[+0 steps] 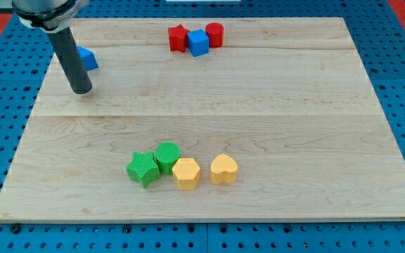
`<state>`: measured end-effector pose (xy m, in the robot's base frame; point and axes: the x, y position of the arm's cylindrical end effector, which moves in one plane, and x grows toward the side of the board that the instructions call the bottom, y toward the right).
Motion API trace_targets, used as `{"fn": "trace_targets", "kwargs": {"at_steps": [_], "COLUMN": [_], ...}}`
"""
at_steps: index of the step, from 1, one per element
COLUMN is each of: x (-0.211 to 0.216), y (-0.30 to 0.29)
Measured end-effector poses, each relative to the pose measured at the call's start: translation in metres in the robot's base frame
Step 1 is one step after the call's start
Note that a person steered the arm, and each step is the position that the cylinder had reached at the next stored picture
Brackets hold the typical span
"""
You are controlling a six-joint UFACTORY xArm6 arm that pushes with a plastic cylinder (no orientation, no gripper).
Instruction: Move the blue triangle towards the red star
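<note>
Nearest the camera, at the view's bottom, sits a row running left to right: a green star (142,169), a green cylinder-like block (167,156) touching it at its 1 o'clock, a yellow hexagon-like block (186,173) touching that one, and a yellow heart (223,169) just beside it, apart by a sliver.

From my remote seat I read the far left next: my tip (81,90) rests on the desk (280,112), and the blue triangle (86,58) lies just beyond the rod at about 12 o'clock from the tip, half hidden behind it. This tool is a plain rod with nothing to spread or pinch, so it holds nothing.

Further right along the top edge, the red star (178,39) touches a blue cube (198,43), with a red cylinder (215,34) touching that at its 1 o'clock.

As I judge it, little is done: the triangle is well apart from the star, which lies at its 3 o'clock. I would still need to bring the tip round to the triangle's 9 o'clock side and push rightward.
</note>
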<state>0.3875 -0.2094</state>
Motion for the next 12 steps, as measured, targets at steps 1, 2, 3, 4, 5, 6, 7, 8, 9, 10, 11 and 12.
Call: {"fn": "trace_targets", "kwargs": {"at_steps": [1,2,3,4,5,6,7,8,9,10,11,12], "x": [0.0,0.0,0.001,0.002,0.002,0.002,0.002,0.007,0.028,0.036,0.033,0.031], "y": [-0.002,-0.002,0.001,0.001,0.001,0.005,0.008,0.016,0.019,-0.001,-0.002,-0.002]}}
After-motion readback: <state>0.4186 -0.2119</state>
